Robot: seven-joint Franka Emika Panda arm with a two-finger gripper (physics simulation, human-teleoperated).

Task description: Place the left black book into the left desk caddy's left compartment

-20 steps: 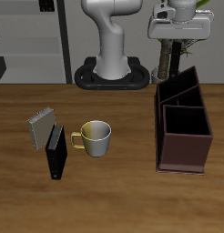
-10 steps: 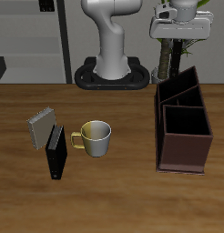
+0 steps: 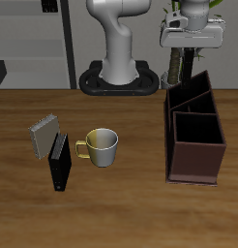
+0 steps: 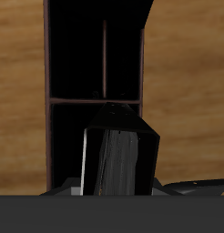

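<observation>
My gripper (image 3: 181, 50) is high above the table's back, shut on a plain black book (image 3: 176, 66) that hangs below it. It is above the maroon-brown desk caddy's back compartment. The caddy's narrow compartment with tall slanted walls (image 3: 189, 92) is the end nearest the gripper. In the wrist view the held book (image 4: 120, 164) fills the foreground, with the caddy's dark walls (image 4: 47, 73) and dividers beyond it. A second black book (image 3: 59, 161) stands far off on the table.
A grey speckled book (image 3: 44, 138) stands just behind the second black book. A white mug (image 3: 102, 146) with a yellow handle sits beside them. The robot's base (image 3: 119, 79) is at the back middle.
The gripper with the black book has sunk slightly. Nothing else has moved.
</observation>
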